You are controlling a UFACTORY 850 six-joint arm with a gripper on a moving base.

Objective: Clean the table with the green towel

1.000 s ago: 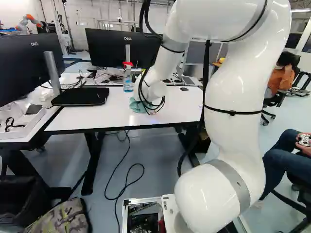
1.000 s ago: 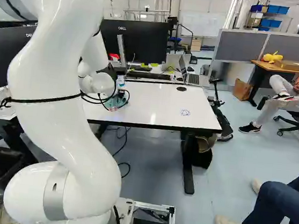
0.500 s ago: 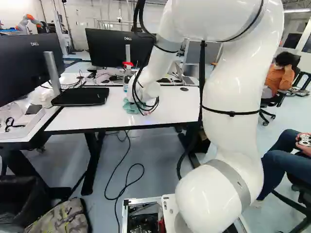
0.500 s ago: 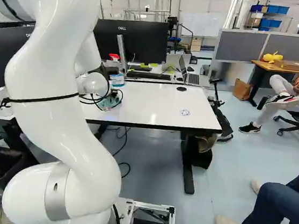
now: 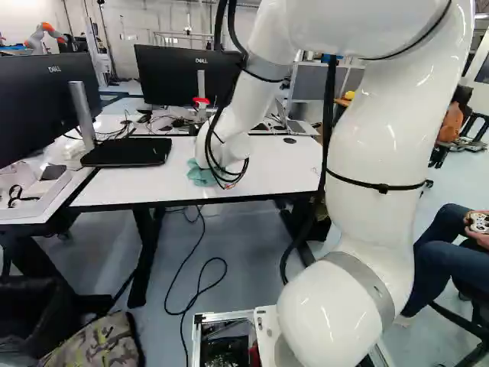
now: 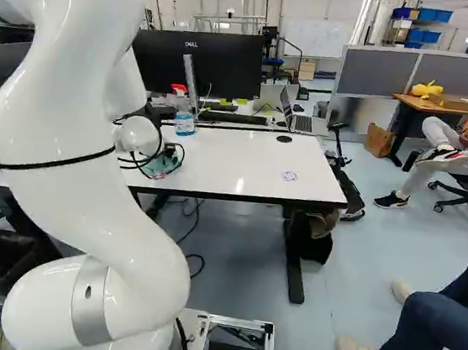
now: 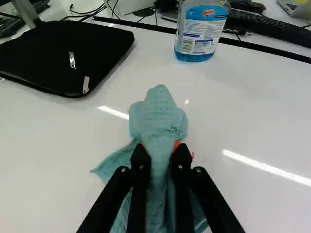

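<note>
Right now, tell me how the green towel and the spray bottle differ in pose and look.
The green towel is bunched and pinched between the jaws, while the spray bottle stands upright, free of them. The towel is soft, creased cloth of one colour; the bottle is smooth and see-through, with blue liquid and a red spray head. Both are on the white table.

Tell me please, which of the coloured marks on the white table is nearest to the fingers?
The small pink mark, just beside the fingers gripping the towel; the blue scribble lies farther off, at right in the right base view.
</note>
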